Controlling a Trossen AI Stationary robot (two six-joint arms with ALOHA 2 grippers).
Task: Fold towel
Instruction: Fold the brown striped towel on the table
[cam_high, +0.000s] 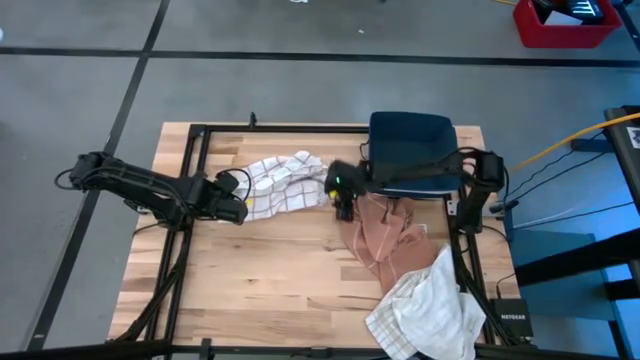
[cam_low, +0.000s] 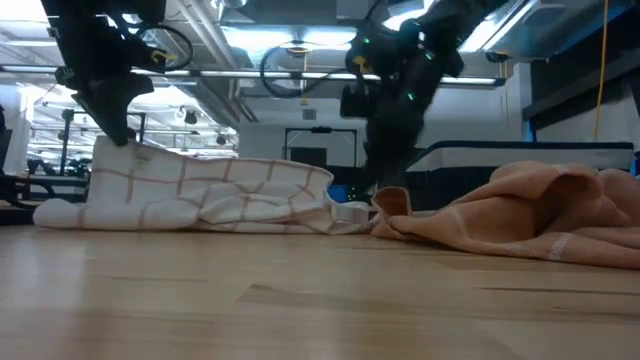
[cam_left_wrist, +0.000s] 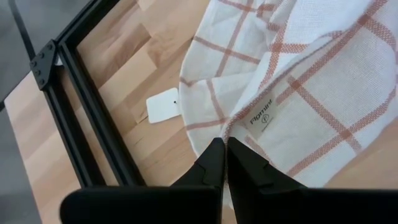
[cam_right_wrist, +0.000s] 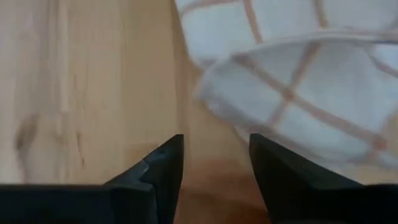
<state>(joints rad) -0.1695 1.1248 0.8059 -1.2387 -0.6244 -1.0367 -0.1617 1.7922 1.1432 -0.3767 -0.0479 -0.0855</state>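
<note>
Checked towel (cam_high: 283, 184) lies crumpled on the table (cam_high: 270, 280) between both grippers.

The left gripper (cam_high: 238, 208) pinches the towel's left edge, fingers closed on the cloth near its label (cam_left_wrist: 262, 112). The right gripper (cam_high: 343, 203) hovers just beside the towel's right end with fingers apart, holding nothing, next to a peach cloth (cam_high: 385, 238).
</note>
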